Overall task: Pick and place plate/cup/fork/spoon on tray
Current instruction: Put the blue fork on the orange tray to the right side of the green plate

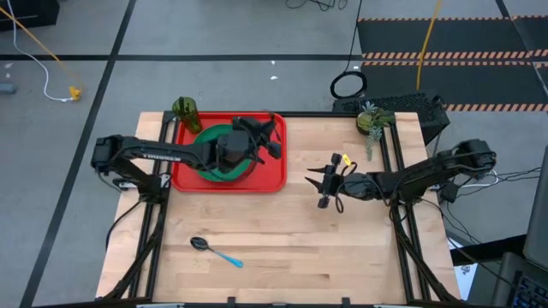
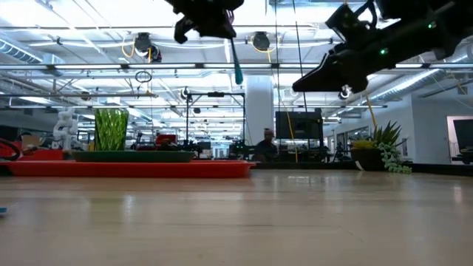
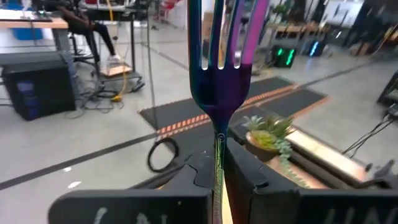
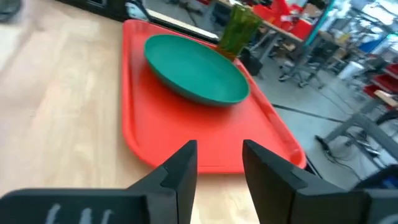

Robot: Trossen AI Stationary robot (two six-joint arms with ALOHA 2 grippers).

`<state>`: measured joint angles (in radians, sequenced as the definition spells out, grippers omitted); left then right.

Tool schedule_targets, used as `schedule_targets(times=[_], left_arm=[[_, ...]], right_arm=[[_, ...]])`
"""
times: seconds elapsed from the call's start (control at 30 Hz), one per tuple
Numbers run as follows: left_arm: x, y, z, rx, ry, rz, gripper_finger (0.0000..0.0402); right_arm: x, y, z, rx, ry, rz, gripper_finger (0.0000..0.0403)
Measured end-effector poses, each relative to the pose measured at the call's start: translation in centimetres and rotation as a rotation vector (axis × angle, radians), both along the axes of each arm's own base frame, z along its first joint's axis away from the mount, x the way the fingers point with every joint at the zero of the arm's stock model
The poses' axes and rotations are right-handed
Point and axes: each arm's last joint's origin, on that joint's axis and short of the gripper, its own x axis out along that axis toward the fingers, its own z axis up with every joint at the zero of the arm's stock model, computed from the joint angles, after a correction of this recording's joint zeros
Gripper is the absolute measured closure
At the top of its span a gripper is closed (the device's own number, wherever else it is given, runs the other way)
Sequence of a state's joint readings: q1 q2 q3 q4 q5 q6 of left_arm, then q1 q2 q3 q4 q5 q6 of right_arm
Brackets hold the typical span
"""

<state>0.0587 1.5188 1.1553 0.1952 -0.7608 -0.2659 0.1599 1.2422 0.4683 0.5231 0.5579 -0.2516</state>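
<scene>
1. Cup (image 1: 185, 110) stands at the tray (image 1: 274, 175) far-left corner; light, looks slippery.
2. My left end effector (image 1: 272, 135) is clamped on the fork (image 3: 219, 68) handle, above plate (image 1: 204, 167) on the tray; stiff, slim.
3. Spoon (image 1: 216, 251) lies on the desk (image 1: 342, 257), near edge; I'd pinch mid-handle.
4. Right end effector (image 1: 324, 184) hovers empty, fingers partly apart.

Robotics lab or workshop, probably, open hall, hazard-striped floor mat (image 1: 445, 56) (orange-black), metal workbenches (image 4: 298, 37), cables (image 1: 34, 51)
</scene>
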Motion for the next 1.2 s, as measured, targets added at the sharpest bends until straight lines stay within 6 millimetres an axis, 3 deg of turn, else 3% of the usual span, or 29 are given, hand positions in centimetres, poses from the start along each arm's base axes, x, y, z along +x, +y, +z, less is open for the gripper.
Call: schedule_targets(times=[0.13,0.27,0.37,0.53,0.77,1.03,1.2], left_arm=[[0.7,1.5,3.0,-0.040,0.089,0.035,0.0389],[1.4,3.5,3.8,-0.133,0.199,0.070,0.0389],[1.9,5.0,3.1,-0.241,0.242,0.080,0.0389],[2.7,7.3,-1.2,-0.454,0.350,0.113,0.0389],[4.2,8.8,-6.4,-0.686,0.426,0.136,0.0385],[5.1,9.7,-10.0,-0.870,0.437,0.156,0.0385],[4.8,9.6,-10.7,-0.934,0.454,0.199,0.0387]], right_arm=[[-1.0,-0.1,0.6,-0.002,0.041,0.012,0.0280],[-1.8,-0.3,1.2,-0.005,0.056,0.010,0.0280],[-2.2,-0.3,1.5,-0.002,0.055,0.010,0.0280],[-2.5,-0.4,1.6,0.000,0.062,0.009,0.0280],[-2.6,-0.4,1.5,-0.002,0.076,0.009,0.0280],[-2.6,-0.4,1.6,0.013,0.067,0.005,0.0280],[-2.6,-0.4,1.6,0.043,0.052,-0.002,0.0280]])
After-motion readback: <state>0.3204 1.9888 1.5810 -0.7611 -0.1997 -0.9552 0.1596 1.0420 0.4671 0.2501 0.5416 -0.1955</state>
